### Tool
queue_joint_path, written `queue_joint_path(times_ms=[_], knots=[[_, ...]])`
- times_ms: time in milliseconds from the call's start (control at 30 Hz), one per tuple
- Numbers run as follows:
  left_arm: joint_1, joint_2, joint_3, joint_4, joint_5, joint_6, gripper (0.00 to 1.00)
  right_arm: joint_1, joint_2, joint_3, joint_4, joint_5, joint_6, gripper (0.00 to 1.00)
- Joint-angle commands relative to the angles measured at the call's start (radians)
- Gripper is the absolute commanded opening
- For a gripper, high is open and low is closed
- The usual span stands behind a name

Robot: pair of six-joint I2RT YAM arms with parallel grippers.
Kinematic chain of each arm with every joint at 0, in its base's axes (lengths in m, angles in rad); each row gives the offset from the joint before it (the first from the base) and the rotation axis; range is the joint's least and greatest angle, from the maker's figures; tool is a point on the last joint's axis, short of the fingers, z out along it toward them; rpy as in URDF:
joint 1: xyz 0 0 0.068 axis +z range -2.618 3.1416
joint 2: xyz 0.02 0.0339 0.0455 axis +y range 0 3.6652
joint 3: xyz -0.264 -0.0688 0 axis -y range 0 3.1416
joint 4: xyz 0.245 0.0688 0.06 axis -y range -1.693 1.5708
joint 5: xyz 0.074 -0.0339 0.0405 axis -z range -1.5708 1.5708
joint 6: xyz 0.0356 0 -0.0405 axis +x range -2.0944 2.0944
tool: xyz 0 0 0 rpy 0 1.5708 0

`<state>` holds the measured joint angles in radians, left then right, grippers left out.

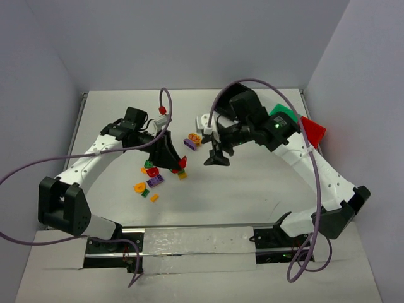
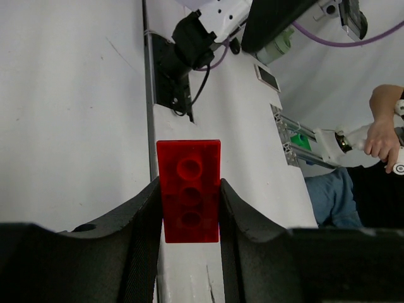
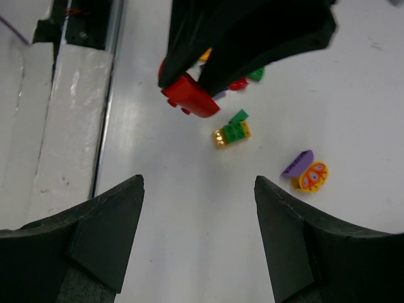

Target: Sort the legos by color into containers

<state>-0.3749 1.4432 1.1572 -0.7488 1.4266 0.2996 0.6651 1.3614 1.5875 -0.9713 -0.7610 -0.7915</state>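
Red plastic sits clamped between my left fingers: a red brick with three round studs in a row, pinched by its long sides. From above, it hangs at the right edge of the loose legos scattered on the counter. My right fingers stand wide apart with nothing between them, near the brick and pointed toward it. The green bin and red bin lie far right, partly behind my right arm.
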Motion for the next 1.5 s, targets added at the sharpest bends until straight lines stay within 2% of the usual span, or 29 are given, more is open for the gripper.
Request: queue_joint_path(times_ms=[0, 267, 500, 700, 800, 1067, 1367, 1467], knots=[[-0.037, -0.047, 0.0, -0.025, 0.092, 0.054, 0.15, 0.11, 0.002, 0.033, -0.066, 0.059, -0.054, 0.78], [-0.054, -0.076, -0.041, 0.036, 0.093, -0.005, 0.15, 0.218, 0.047, 0.064, -0.045, 0.105, -0.039, 0.78], [-0.064, -0.069, -0.031, 0.027, 0.094, -0.005, 0.16, 0.302, 0.084, 0.076, -0.029, 0.223, -0.06, 0.78], [-0.068, -0.056, -0.018, 0.01, 0.102, 0.005, 0.16, 0.358, 0.104, 0.084, -0.023, 0.262, -0.073, 0.75], [-0.068, -0.049, -0.016, 0.013, 0.106, 0.001, 0.17, 0.374, 0.11, 0.088, -0.021, 0.275, -0.077, 0.7], [-0.068, -0.032, -0.004, 0.009, 0.131, -0.007, 0.18, 0.407, 0.126, 0.053, -0.008, 0.312, -0.099, 0.49], [-0.068, -0.04, -0.008, 0.011, 0.158, -0.012, 0.2, 0.412, 0.123, 0.016, 0.005, 0.354, -0.115, 0.46], [-0.068, -0.043, -0.005, 0.002, 0.161, -0.003, 0.26, 0.413, 0.122, -0.001, 0.013, 0.375, -0.121, 0.34]])
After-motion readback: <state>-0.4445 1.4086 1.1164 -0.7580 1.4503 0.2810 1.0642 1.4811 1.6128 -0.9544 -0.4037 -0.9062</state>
